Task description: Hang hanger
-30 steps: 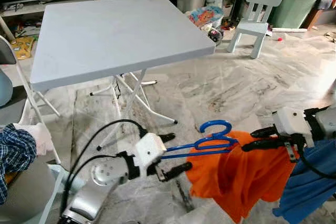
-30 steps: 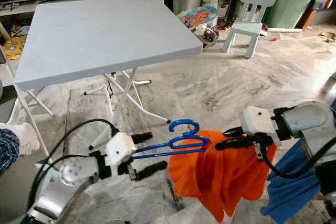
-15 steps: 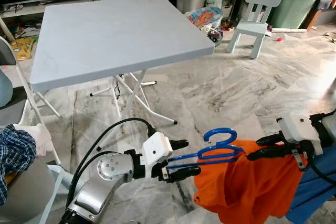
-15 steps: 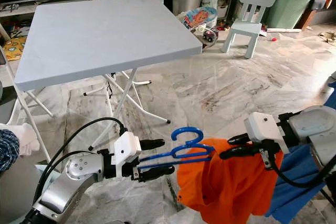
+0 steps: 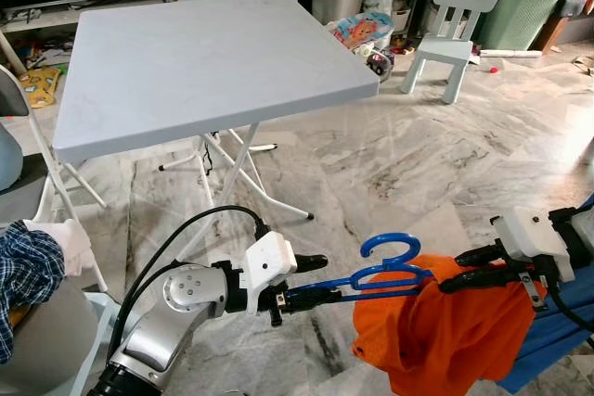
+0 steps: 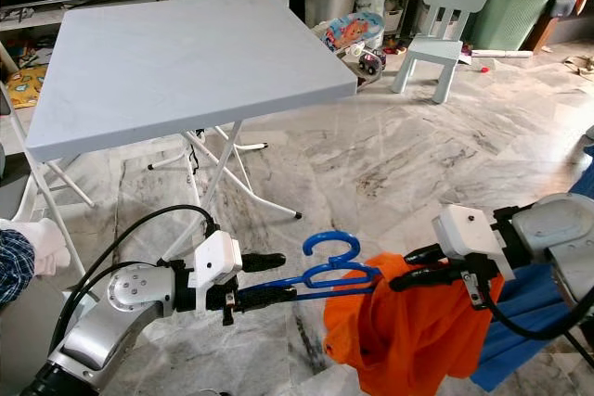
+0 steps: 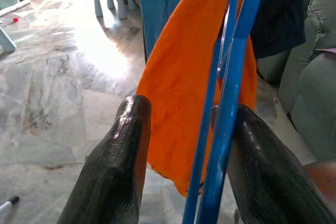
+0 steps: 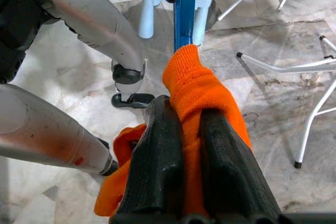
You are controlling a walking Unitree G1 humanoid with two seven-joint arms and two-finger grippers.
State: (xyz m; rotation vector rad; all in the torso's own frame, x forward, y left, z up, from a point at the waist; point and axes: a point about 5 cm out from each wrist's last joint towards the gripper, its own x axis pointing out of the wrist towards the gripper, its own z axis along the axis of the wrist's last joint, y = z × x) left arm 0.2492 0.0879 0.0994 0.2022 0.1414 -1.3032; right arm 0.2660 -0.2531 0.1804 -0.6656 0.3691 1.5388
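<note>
**Both arms on the hanger, above the marble floor**

We see the left arm bent in low from the left, forearm pointing right, with the left gripper (image 5: 311, 280) level and aimed at the right arm. Its fingers (image 7: 118, 171) are spread wide; the blue plastic hanger (image 5: 376, 271) runs between them, its bars lying against one finger, and we cannot tell whether the other touches.

We see the right arm coming in from the right edge, wrist turned inward. The right gripper (image 8: 181, 129) is clamped tight on a fold of the orange knit garment (image 5: 441, 331), right at the hanger's far end.

The hanger sits roughly horizontal between the two grippers, hook up, over the grey-veined marble floor (image 5: 390, 155). The garment drapes down from its right half. A blue cloth (image 6: 520, 322) hangs just behind the right arm. The light grey square folding table (image 5: 204, 62) stands well behind.
</note>
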